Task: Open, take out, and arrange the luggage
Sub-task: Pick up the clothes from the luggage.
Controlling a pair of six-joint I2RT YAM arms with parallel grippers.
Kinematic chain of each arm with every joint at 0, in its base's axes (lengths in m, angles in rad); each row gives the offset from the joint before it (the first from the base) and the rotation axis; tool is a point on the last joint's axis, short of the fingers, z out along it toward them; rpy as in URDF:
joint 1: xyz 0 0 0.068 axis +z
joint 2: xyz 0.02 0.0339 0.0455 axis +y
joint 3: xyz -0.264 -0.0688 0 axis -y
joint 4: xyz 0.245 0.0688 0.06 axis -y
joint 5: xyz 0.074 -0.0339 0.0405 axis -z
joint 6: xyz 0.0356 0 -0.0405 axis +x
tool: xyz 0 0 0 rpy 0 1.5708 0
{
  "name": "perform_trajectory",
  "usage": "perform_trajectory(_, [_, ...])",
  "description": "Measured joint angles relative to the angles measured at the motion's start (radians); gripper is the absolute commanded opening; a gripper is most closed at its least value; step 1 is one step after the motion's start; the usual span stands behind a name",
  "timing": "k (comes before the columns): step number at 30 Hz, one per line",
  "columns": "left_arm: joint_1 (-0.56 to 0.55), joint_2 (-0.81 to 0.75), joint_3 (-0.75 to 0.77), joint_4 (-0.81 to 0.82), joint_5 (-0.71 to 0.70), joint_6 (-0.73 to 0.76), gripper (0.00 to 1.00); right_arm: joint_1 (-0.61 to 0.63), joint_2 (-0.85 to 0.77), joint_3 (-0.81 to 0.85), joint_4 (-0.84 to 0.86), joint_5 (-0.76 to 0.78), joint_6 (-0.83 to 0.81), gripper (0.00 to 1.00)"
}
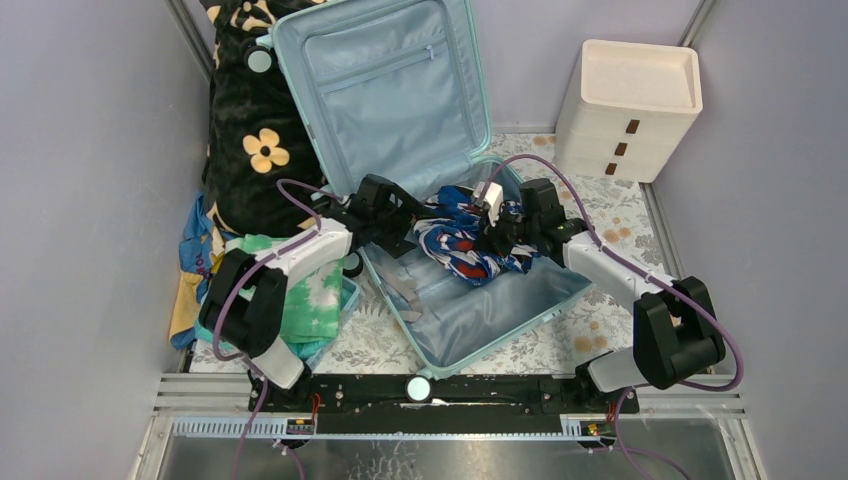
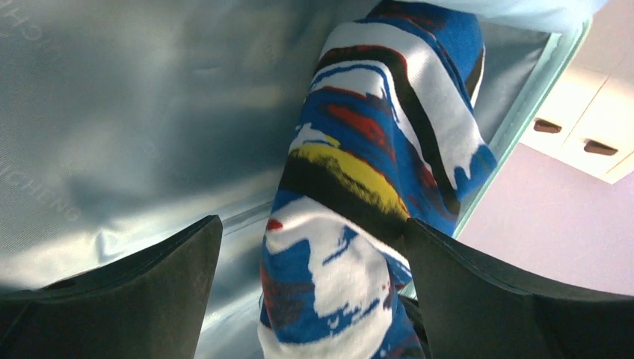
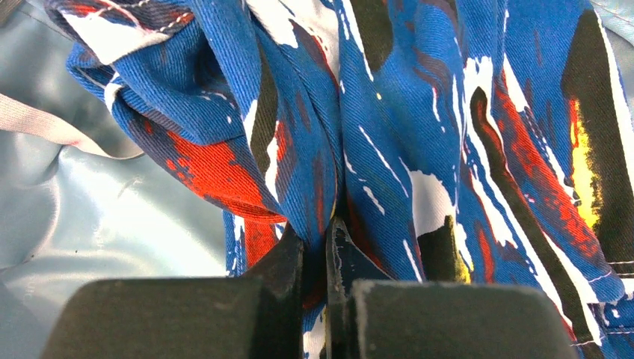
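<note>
The luggage [image 1: 480, 315], a pale aqua hard-shell suitcase, is lying wide open in the middle of the table [image 1: 610, 225], turned at an angle. Its lid [image 1: 385, 120] is standing up at the far side, leaning back and showing grey-blue lining with a zipped pocket [image 1: 380, 70] running across it. The lower shell [image 1: 520, 300] is resting flat, lining facing up, with grey straps [image 1: 402, 285] trailing loose across it. One round wheel [image 1: 259, 60] is showing at the lid's top left corner, and another is at the near corner. A blue patterned garment [image 1: 470, 240] is sitting bunched in the lower shell.
</note>
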Motion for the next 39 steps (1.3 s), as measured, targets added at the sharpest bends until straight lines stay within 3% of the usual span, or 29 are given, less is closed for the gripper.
perform_trajectory(6, [-0.022, 0.076, 0.053, 0.022, 0.002, -0.041, 0.97, -0.003, -0.001, 0.000, -0.001, -0.018, -0.003, 0.00])
perform_trajectory(13, [-0.053, 0.122, 0.087, 0.083, 0.023, -0.067, 0.71, -0.011, -0.001, 0.000, -0.008, -0.043, -0.016, 0.00])
perform_trajectory(16, [-0.059, 0.139, 0.087, 0.094, 0.029, -0.073, 0.51, -0.014, -0.001, 0.000, -0.010, -0.051, -0.021, 0.00])
perform_trajectory(21, [-0.060, 0.145, 0.087, 0.134, 0.046, -0.078, 0.05, -0.016, -0.001, 0.000, -0.018, -0.069, -0.038, 0.00])
perform_trajectory(22, [-0.060, 0.145, 0.087, 0.153, 0.052, -0.067, 0.00, -0.018, -0.001, 0.000, -0.022, -0.076, -0.044, 0.00])
perform_trajectory(24, [-0.060, 0.145, 0.087, 0.179, 0.063, -0.063, 0.00, -0.020, -0.001, 0.000, -0.029, -0.084, -0.053, 0.01])
perform_trajectory(25, [-0.060, 0.145, 0.085, 0.192, 0.071, -0.055, 0.00, -0.021, -0.001, 0.001, -0.037, -0.090, -0.062, 0.06])
perform_trajectory(29, [-0.060, 0.140, 0.062, 0.253, 0.096, 0.014, 0.00, -0.023, -0.001, 0.021, -0.090, -0.112, -0.103, 0.46])
perform_trajectory(31, [-0.060, 0.127, 0.049, 0.272, 0.105, 0.073, 0.00, -0.025, -0.001, 0.048, -0.154, -0.150, -0.139, 0.57])
perform_trajectory(33, [-0.060, 0.111, 0.044, 0.282, 0.108, 0.140, 0.00, -0.026, -0.001, 0.087, -0.233, -0.204, -0.173, 0.64])
perform_trajectory(39, [-0.061, -0.007, 0.027, 0.278, 0.141, 0.372, 0.00, -0.060, -0.029, 0.212, -0.458, -0.369, -0.314, 0.70])
